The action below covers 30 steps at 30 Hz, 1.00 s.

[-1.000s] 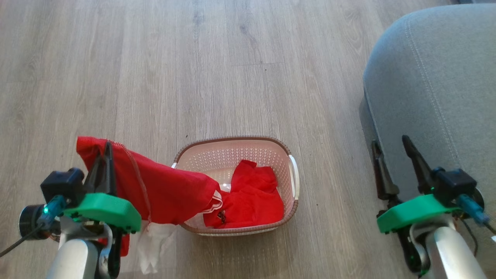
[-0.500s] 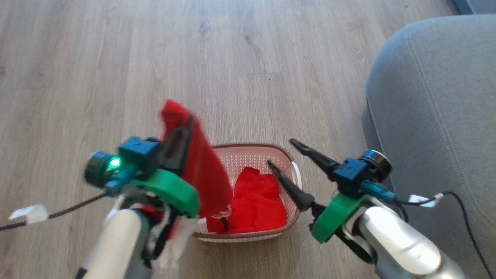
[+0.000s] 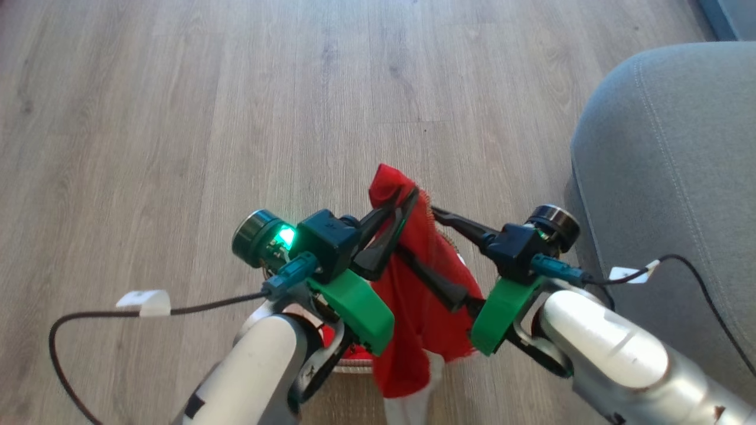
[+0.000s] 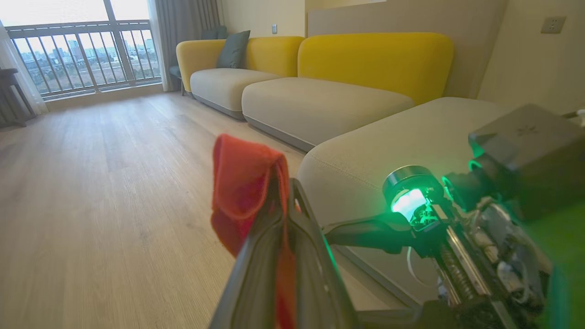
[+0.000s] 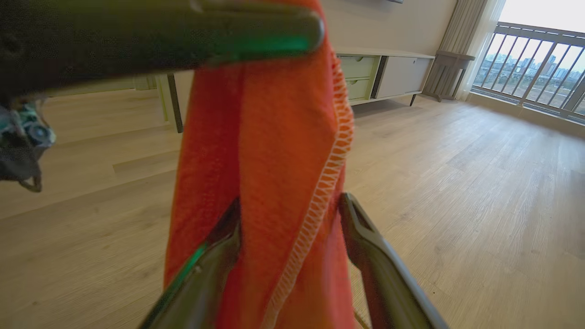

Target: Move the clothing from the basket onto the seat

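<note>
The left gripper [image 3: 407, 199] is pinched tight on a fold of the red garment [image 3: 422, 307], holding it up in the air above the wooden floor [image 3: 177, 118]. In the left wrist view the two dark fingers [image 4: 263, 237] meet with the cloth [image 4: 242, 183] squeezed between them, a loop of it standing out past the tips. From that grip the garment hangs straight down (its white part shows at the very bottom of the head view).

The right gripper [image 3: 420, 233] reaches in from the robot's right, just below the left one. Its jaws stand apart with the hanging cloth between them. In the right wrist view the cloth [image 5: 274, 151] fills the gap at the gripper [image 5: 290, 205], with the stitched hem running down beside one finger, but the fingers have not closed on it.

The basket [image 3: 353, 368] is mostly hidden beneath the arms and the cloth; a bit of rim peeks out low in the head view. The grey seat [image 3: 679, 177] lies to the robot's right, apart from the garment.
</note>
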{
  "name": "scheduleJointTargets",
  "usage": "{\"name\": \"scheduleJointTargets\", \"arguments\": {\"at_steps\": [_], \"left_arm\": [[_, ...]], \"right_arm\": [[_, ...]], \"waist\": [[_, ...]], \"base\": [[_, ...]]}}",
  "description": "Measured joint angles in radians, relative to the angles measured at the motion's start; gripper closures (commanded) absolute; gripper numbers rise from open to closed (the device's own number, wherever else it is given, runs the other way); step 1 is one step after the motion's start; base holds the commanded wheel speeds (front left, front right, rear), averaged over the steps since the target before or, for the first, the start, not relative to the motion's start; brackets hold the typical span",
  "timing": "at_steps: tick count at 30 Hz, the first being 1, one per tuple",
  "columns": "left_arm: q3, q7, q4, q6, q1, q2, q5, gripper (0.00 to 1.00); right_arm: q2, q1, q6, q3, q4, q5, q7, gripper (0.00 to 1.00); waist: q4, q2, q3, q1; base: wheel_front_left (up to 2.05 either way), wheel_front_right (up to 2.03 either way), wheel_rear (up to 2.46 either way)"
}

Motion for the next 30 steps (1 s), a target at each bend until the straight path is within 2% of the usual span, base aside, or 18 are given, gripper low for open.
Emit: {"name": "scheduleJointTargets", "arguments": {"at_steps": [3,4,5,6,13,15,16,17,18,19,22,30], "left_arm": [[-0.014,0.004,-0.025,-0.009,-0.006,-0.001,-0.024,1.00],[-0.018,0.007,-0.033,-0.010,-0.008,-0.002,-0.029,1.00],[-0.024,0.007,-0.043,-0.012,-0.008,-0.004,-0.035,1.00],[-0.031,0.008,-0.051,-0.017,-0.008,-0.006,-0.042,1.00],[-0.036,0.016,-0.071,-0.015,-0.007,-0.011,-0.054,0.98],[-0.031,0.014,-0.070,-0.006,-0.007,-0.011,-0.054,0.62],[-0.031,0.014,-0.070,-0.006,-0.007,-0.011,-0.054,0.50],[-0.027,0.007,-0.068,-0.004,-0.007,-0.011,-0.054,0.16],[-0.022,0.005,-0.064,0.000,-0.007,-0.011,-0.054,0.16],[-0.016,-0.003,-0.056,0.004,-0.007,-0.010,-0.054,0.00],[0.001,-0.032,-0.016,0.019,-0.007,-0.001,-0.053,0.00],[0.002,-0.155,0.139,0.017,0.014,0.000,-0.060,0.00]], "right_arm": [[-0.002,-0.006,0.000,-0.011,0.004,0.004,0.000,0.00],[-0.002,-0.006,0.000,-0.009,0.011,0.016,0.000,0.10],[-0.003,-0.005,0.000,-0.005,0.016,0.034,0.000,0.65],[-0.003,-0.005,0.000,0.000,0.016,0.054,0.000,1.00],[-0.004,-0.005,0.000,0.024,0.016,0.150,0.000,1.00],[-0.006,-0.004,0.000,0.012,0.013,0.163,0.000,1.00],[-0.006,-0.004,0.000,0.012,0.013,0.163,0.000,1.00],[-0.007,-0.003,0.000,0.000,0.010,0.170,0.000,1.00],[-0.008,-0.002,0.000,-0.013,0.008,0.175,0.000,1.00],[-0.012,-0.002,0.000,-0.025,0.008,0.178,0.000,1.00],[-0.027,0.000,0.000,-0.069,0.008,0.178,0.000,1.00],[-0.064,0.038,0.000,-0.192,-0.008,0.170,0.000,1.00]], "waist": [[-0.004,0.0000,0.004,0.0001],[-0.006,0.0000,0.004,0.0001],[-0.007,0.0000,0.004,0.0000],[-0.009,0.0000,0.005,0.0000],[-0.021,0.0000,0.015,0.0000],[-0.024,0.0000,0.019,0.0000],[-0.024,0.0000,0.019,0.0000],[-0.026,0.0000,0.022,0.0000],[-0.027,0.0000,0.024,0.0001],[-0.028,0.0000,0.026,0.0000],[-0.034,0.0000,0.032,0.0000],[-0.067,0.0000,0.049,0.0000]], "base": [[0.00,0.00,0.00],[0.00,0.00,0.00],[0.00,0.00,0.00],[0.00,0.00,0.00],[0.00,0.00,0.00],[0.00,0.00,0.00],[0.00,0.00,0.00],[0.00,0.00,0.00],[0.00,0.00,0.00],[0.00,0.00,0.00],[0.00,0.00,0.00],[0.00,0.00,0.00]]}}
